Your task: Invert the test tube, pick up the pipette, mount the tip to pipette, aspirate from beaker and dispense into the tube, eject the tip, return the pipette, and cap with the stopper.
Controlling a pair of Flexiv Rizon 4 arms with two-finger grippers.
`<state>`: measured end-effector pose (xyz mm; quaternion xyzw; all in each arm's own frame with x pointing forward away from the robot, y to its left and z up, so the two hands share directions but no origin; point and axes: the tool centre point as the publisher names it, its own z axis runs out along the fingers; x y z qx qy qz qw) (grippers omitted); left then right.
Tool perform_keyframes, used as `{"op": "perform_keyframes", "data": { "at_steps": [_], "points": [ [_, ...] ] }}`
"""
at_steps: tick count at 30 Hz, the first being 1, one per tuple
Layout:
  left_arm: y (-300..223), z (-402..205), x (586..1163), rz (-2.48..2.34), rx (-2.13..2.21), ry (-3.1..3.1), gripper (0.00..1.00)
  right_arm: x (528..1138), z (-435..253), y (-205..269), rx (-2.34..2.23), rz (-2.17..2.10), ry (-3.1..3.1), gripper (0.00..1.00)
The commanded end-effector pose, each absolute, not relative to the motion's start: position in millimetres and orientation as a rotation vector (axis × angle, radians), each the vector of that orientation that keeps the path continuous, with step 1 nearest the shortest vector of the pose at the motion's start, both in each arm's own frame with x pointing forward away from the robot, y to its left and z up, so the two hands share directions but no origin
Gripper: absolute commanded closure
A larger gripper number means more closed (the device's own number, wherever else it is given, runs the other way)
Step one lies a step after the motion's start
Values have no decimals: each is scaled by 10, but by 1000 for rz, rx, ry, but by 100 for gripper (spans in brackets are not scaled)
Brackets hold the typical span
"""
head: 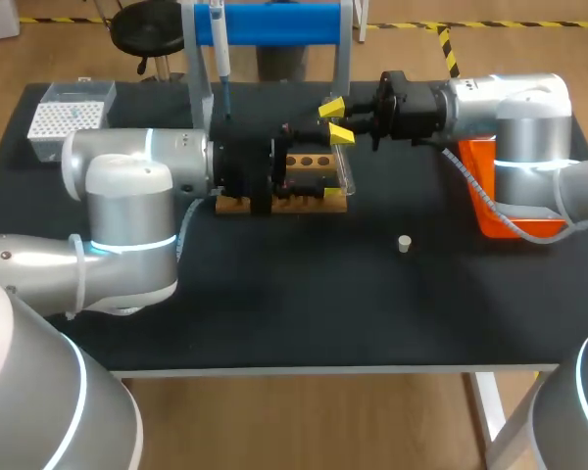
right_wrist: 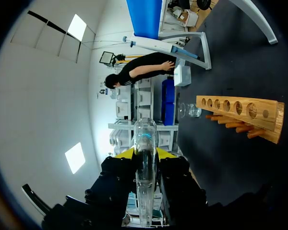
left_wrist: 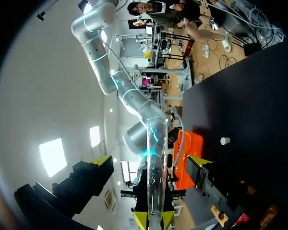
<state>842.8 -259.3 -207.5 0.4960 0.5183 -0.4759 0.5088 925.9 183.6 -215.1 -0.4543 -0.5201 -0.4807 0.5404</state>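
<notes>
My right gripper hovers over the wooden rack, shut on a clear glass test tube that sticks out ahead of its yellow tips. My left gripper faces it from the other side with its jaws wide apart, one finger on each side of the same tube without touching it. The pipette hangs on the blue-barred stand behind the rack. A small white stopper lies on the black table to the right. A glass beaker stands by the rack's end.
A white tip box sits at the table's back left. An orange bin stands at the right, under my right arm. The stand's legs flank the rack's rear. The table's front half holds only the stopper.
</notes>
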Motion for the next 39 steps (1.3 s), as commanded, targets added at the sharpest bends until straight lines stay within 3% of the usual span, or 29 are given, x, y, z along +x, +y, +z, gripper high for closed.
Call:
{"op": "perform_keyframes", "data": {
  "at_steps": [1, 18, 34, 39],
  "points": [
    [-2619, -2080, 8440, -1141, 1187, 1245, 7, 9253, -2141, 1835, -1084, -1142, -1239, 100],
    [-2642, -2062, 8428, -1136, 1200, 1248, 33, 9253, -2141, 1835, -1084, -1142, -1239, 100],
    [-2701, -2069, 8418, -1143, 1222, 1238, 40, 9253, -2141, 1835, -1084, -1142, -1239, 100],
    [-2691, -2063, 8416, -1143, 1217, 1238, 52, 9253, -2141, 1835, -1084, -1142, -1239, 100]
  ]
}}
